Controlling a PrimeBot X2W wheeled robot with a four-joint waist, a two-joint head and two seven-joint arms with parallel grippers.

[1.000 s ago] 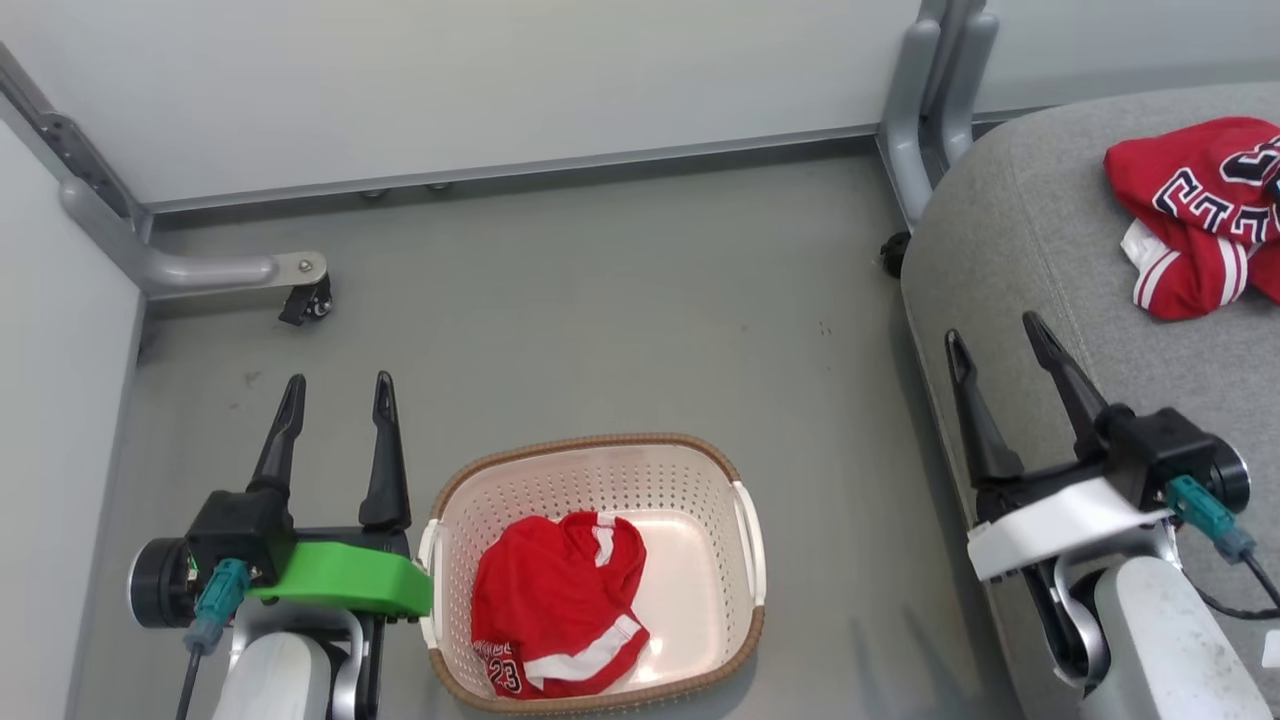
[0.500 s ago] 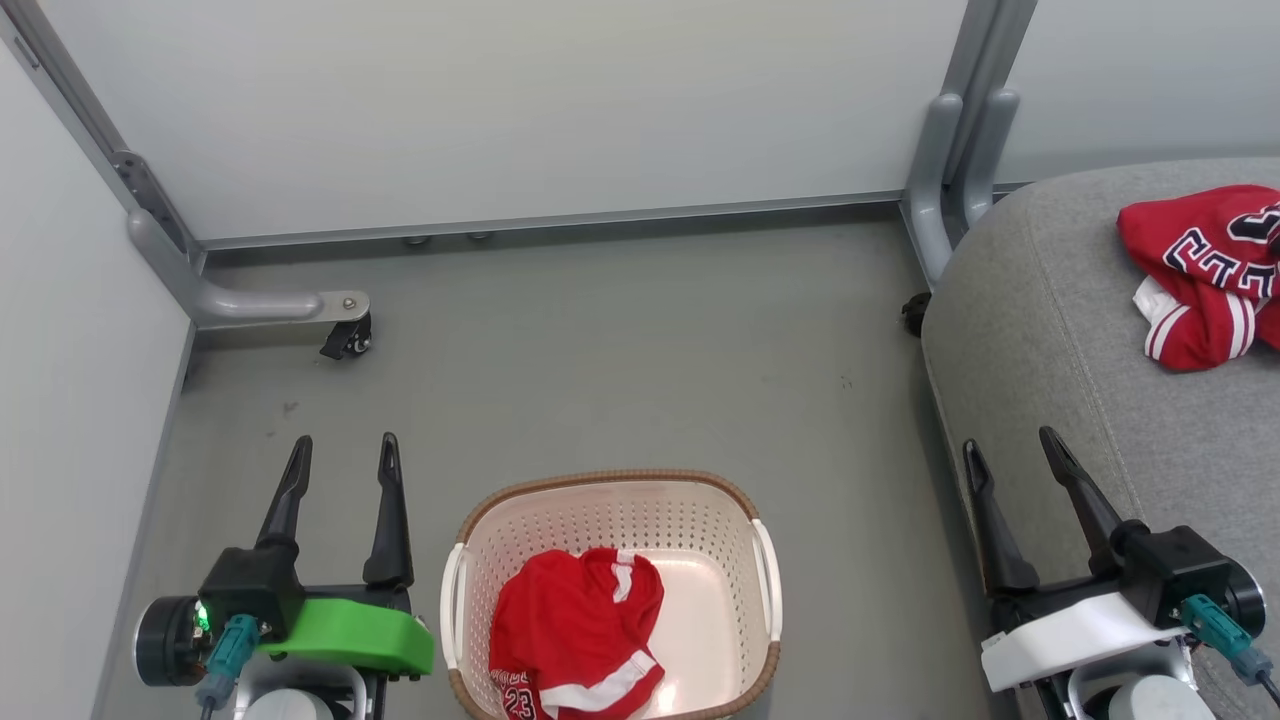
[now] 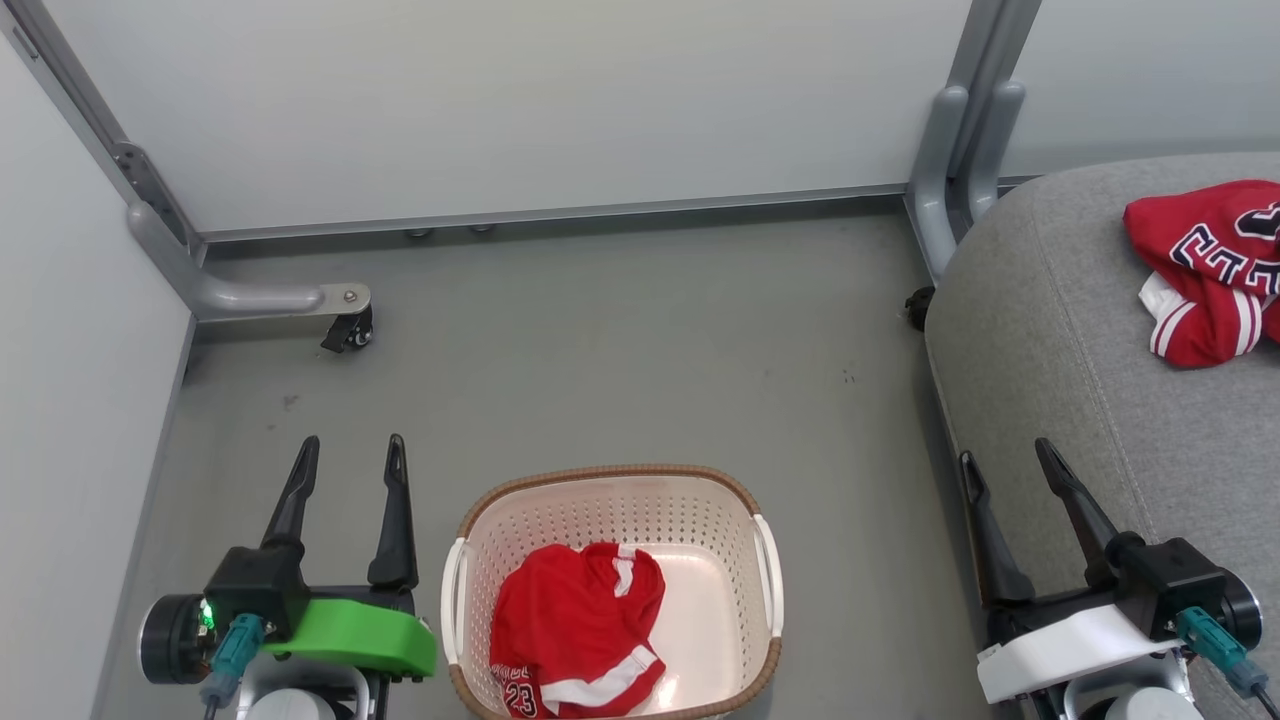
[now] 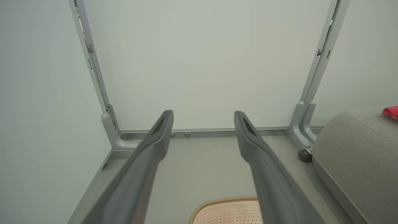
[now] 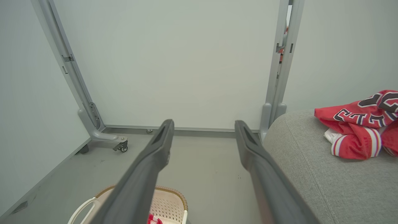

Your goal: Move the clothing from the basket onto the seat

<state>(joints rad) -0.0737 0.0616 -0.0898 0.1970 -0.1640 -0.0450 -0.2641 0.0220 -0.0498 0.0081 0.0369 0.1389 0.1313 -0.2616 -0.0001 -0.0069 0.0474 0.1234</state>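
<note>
Left hand (image 3: pixel 353 440) spread beside basket (image 3: pixel 610 470) rim; right hand (image 3: pixel 1004 449) spread at seat (image 3: pixel 1050 330) edge.

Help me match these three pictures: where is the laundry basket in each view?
Head view: the basket sits at bottom centre, red shorts inside.
Left wrist view: the basket peeks in at the bottom edge, right of centre.
Right wrist view: the basket is at lower left, cut off below.
Shared landmark: the grey seat, right of the basket in every view.

Jersey (image 3: pixel 1205 270) partly off right edge
</note>
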